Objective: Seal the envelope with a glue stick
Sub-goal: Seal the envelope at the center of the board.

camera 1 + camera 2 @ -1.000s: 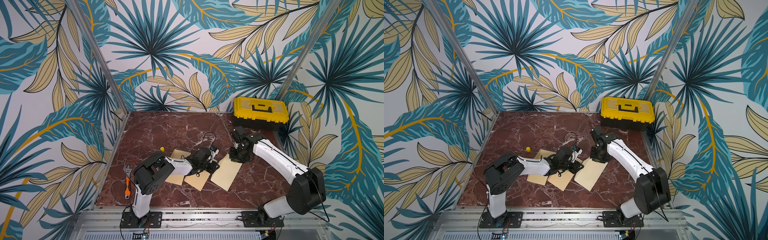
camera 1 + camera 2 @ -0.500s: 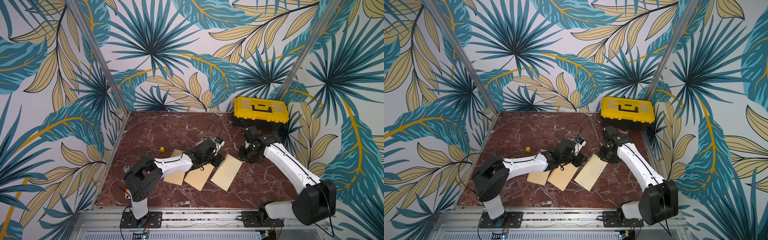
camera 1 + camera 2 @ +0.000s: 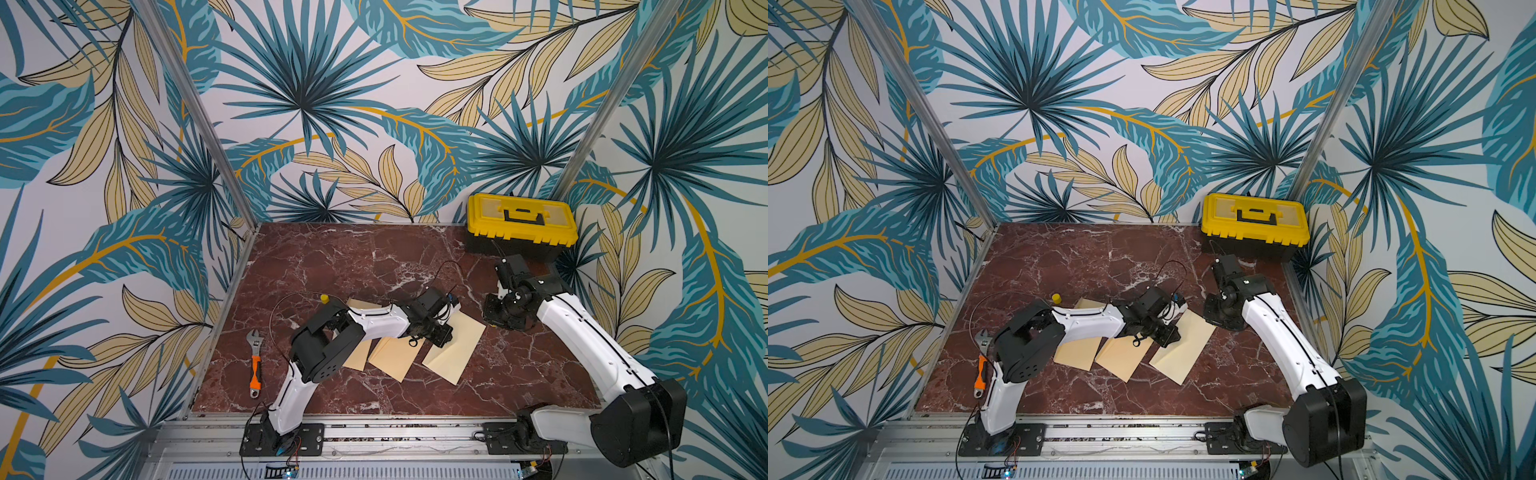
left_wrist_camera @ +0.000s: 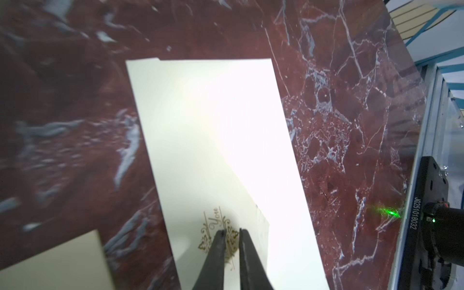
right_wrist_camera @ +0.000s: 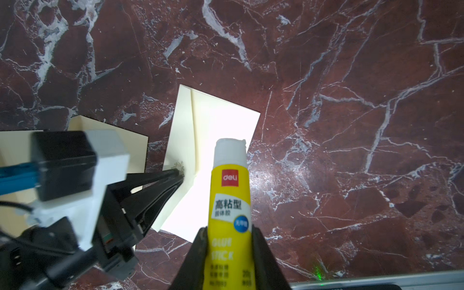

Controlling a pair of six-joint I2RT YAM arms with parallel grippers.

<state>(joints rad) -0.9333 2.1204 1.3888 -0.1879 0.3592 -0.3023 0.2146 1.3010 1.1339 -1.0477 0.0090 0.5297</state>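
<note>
We see plenty of bare table point(image 3: 332, 266) at the back, closed toolbox point(image 3: 521, 220) in the corner. Our left gripper point(image 4: 231, 232), jaws nearly meeting, is on the rightmost envelope point(image 3: 455, 349), grip unclear; right gripper point(image 5: 229, 229) clamps the glue stick point(image 5: 231, 200) beside it.

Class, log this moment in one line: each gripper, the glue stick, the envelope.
left gripper: narrowly open, tips at gold print on envelope | right gripper: shut on glue stick | glue stick: uncapped, white tip exposed
</note>
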